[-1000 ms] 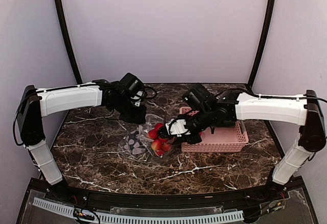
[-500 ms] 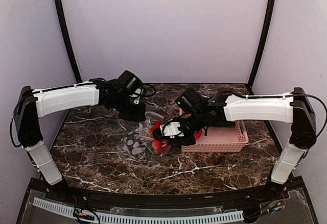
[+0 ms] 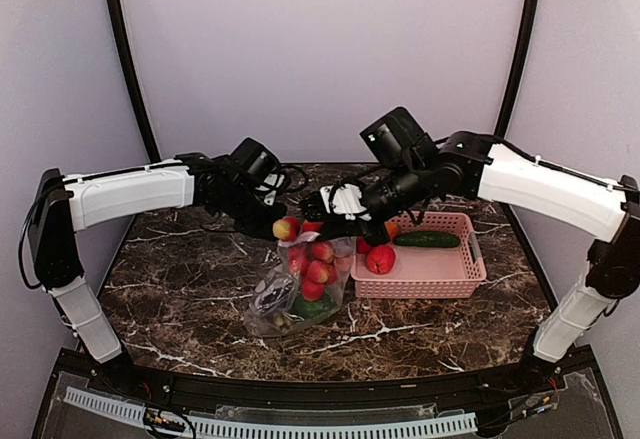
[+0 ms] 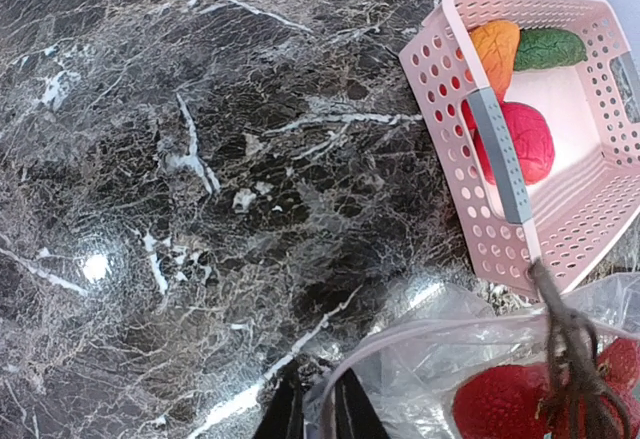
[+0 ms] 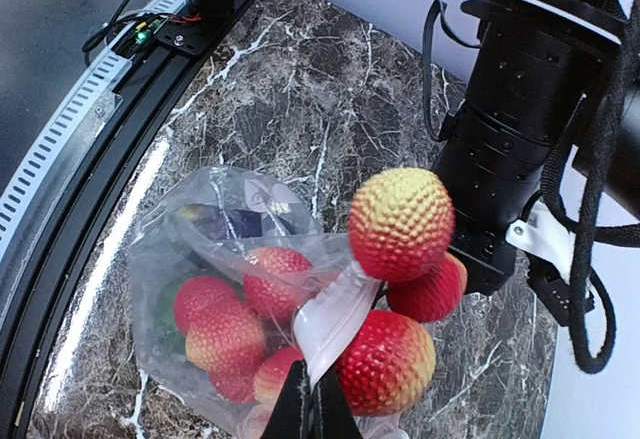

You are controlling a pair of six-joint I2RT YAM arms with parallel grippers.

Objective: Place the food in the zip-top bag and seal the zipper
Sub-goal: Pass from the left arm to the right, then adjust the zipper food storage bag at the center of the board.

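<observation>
Holding zip-top bag [image 3: 300, 294] beside basket [image 3: 420, 284]: left hand [image 4: 318, 411] pinches mouth edge, right hand [image 5: 312, 404] clenched on zipper [image 5: 335, 304]; keep mouth level, top berry [image 5: 400, 224] could spill.

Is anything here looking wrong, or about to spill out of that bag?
Yes. One red-yellow berry pokes out above the open mouth of the zip-top bag, higher than the other berries, and looks likely to roll out.

Left gripper [image 3: 278, 231] and right gripper [image 3: 325, 225] held bag [image 3: 275, 299] up by top edge. Red berries [image 3: 318, 271] inside, green piece [image 3: 313, 308] at bottom. Cucumber [image 3: 426, 240] lay in pink basket [image 3: 420, 281] beside bag.
</observation>
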